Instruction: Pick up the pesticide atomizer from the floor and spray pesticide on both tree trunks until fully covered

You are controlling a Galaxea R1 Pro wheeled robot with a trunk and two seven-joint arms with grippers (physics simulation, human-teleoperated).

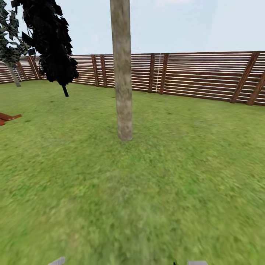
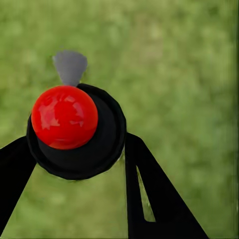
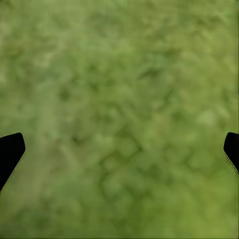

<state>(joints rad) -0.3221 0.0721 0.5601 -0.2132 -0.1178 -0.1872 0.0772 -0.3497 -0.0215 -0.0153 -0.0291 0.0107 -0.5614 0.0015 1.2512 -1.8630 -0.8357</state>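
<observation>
A thick mottled grey-brown tree trunk (image 1: pixel 123 73) rises from the garden lawn (image 1: pixel 147 191) straight ahead, a few steps away. Its foliage is cut off above the head view, and no pesticide specks can be made out on the bark. A second tree (image 1: pixel 51 40) with dark ragged foliage stands at the back left. In the left wrist view, the pesticide atomizer (image 2: pixel 74 129) appears end-on as a dark round body with a red dome and a grey nozzle. My left gripper (image 2: pixel 77 142) is shut on it. My right gripper (image 3: pixel 119 149) hangs open over bare grass.
A brown slatted fence (image 1: pixel 198 73) runs along the back of the lawn. A slim pale trunk (image 1: pixel 14 75) stands at the far left by the fence. A red-brown object (image 1: pixel 7 117) lies on the grass at the left edge.
</observation>
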